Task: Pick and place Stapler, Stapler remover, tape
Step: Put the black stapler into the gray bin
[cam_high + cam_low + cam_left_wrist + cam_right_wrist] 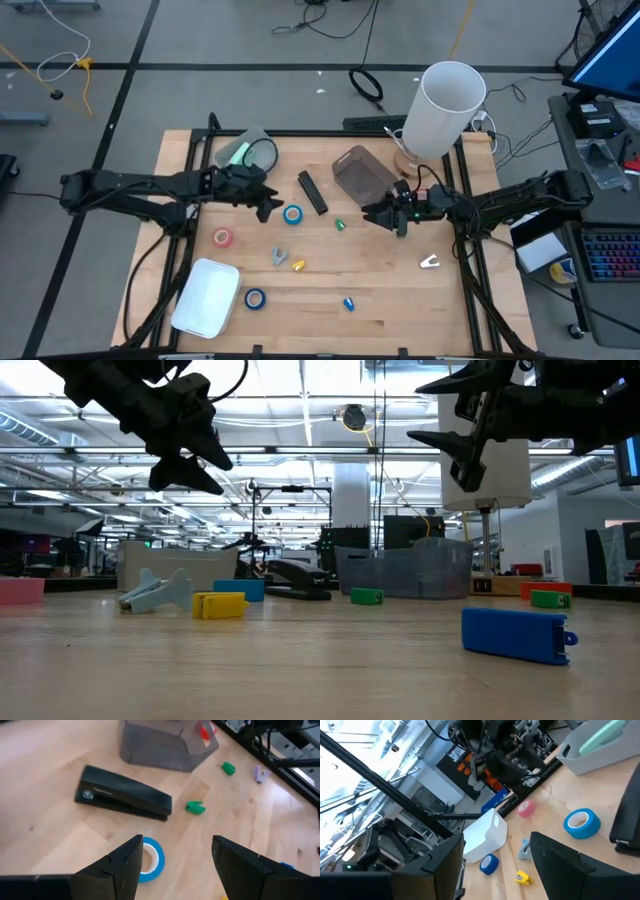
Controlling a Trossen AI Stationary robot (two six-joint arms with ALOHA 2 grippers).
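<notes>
Your left claw point(172, 865) hangs spread and empty above the wooden bench point(400, 290). Just under its fingers lies a glossy blue ring of tape point(150, 860), and beyond that the long matte-black stapler point(125, 797) (the low view barely shows it). Your right claw point(398, 215), also spread and holding nothing, hovers beside the smoky translucent bin point(360, 172). The pale staple remover point(429, 262) lies nearer the bench's front edge.
</notes>
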